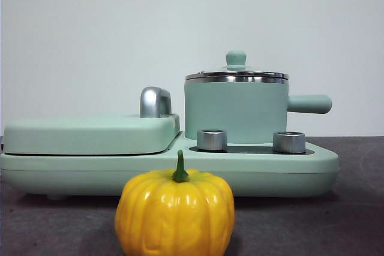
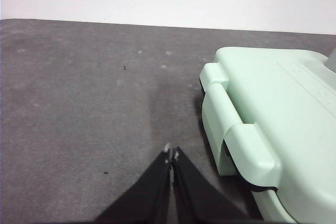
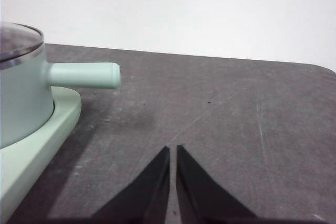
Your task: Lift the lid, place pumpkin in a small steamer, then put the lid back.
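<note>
Lid (image 1: 236, 74): seated flat on the small steamer (image 1: 235, 111), knob up and clear overhead, so step 1, the lift, is judged not yet begun.
Small steamer: stands on the right half of the cooker base (image 1: 300, 163), behind 2 steel dials (image 1: 212, 139); its side handle (image 1: 309, 104) points right, toward open worktop.
Pumpkin (image 1: 174, 213): upright on the dark worktop (image 1: 54, 220), stem up, nearest the front camera, in front of the base and apart from it; nothing holds it.
Griddle cover (image 1: 90, 133): closed, on the left half of the base; not part of the job.
Left claw (image 2: 171, 154): jaws narrow, tips almost meeting, holding nothing; it hangs over bare worktop just beside the griddle end of the unit, judged to be waiting.
Right claw (image 3: 172, 150): jaws narrow, a thin gap between them, holding nothing; over bare worktop to the right of the steamer handle, with the lid rim in its view.
Assessment: the right claw sits nearer the pot, so it looks better placed for the knob; the pumpkin is open to either arm.
</note>
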{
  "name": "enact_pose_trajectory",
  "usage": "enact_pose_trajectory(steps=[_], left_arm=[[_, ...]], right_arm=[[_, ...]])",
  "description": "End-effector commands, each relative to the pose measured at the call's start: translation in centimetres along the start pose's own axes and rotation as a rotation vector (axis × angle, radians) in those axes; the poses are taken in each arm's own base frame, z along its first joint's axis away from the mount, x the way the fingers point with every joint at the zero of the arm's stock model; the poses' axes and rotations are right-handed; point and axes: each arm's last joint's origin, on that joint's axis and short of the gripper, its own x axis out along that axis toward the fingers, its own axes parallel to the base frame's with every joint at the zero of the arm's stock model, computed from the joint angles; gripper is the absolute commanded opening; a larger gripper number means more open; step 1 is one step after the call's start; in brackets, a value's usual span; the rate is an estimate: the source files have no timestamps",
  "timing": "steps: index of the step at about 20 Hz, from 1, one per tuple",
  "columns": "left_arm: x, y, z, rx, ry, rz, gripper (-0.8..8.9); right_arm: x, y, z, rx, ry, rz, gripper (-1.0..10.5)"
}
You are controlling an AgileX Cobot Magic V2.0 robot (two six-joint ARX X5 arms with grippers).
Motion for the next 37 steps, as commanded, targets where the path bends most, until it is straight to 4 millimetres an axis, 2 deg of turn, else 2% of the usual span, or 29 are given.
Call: enact_pose_trajectory(steps=[1,7,17,20,28,33,37], left_arm=[[0.2,0.1,-0.7,-0.025,0.024,0.002,0.07],[0.2,0.1,-0.6,-0.232,0.018,0.004,0.07],[0.2,0.1,-0.6,-0.606,0.013,0.005,0.06],[0.2,0.0,0.0,-0.624,-0.039,-0.015,0.07],[-1.0,-0.3,4.1,-0.593,-0.325,-0.127,0.07],[-2.7,-0.6,7.4,-0.555,-0.384,-0.143,0.08],[-4.0,-0.9,9.6,-0.5,-0.342,-0.116,0.09]], right_arm=[[0.0,0.0,0.1,0.007,-0.019,0.0,0.2],[0.0,0.0,0.2,0.051,-0.024,0.005,0.2],[0.0,0.1,0.2,0.351,-0.028,0.028,0.2],[0.0,0.1,0.6,0.415,-0.062,0.049,0.2],[-0.9,0.3,3.7,0.488,-0.162,0.16,0.1],[-2.3,0.3,6.9,0.476,-0.184,0.164,0.1],[-3.3,0.3,9.0,0.476,-0.156,0.16,0.1]])
